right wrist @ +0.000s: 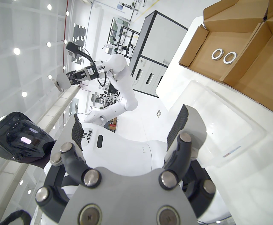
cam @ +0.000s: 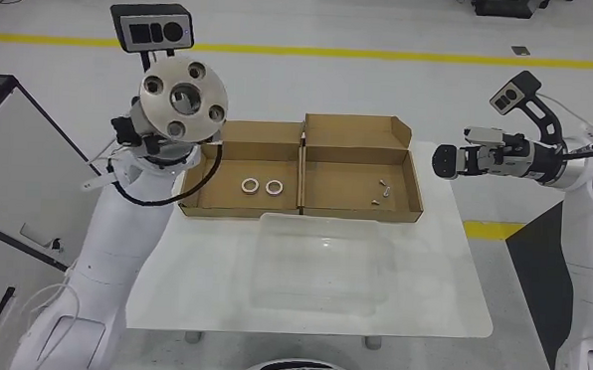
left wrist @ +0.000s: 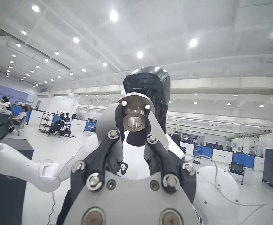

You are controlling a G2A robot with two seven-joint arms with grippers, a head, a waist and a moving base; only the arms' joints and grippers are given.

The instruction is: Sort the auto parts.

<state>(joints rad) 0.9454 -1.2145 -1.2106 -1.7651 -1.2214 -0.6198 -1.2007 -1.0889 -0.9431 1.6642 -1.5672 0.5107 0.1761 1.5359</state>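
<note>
Flange hub (left wrist: 132,121) sat clamped in L gripper (left wrist: 133,119), bore axis along its fingers (left wrist: 155,130), cardboard boxes (cam: 302,171) below it; R gripper (right wrist: 131,116) gaped empty, well apart.

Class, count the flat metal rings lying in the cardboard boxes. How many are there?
2. A ring and a second ring lie side by side in the cardboard box on the left arm's side; none seems hidden.
</note>
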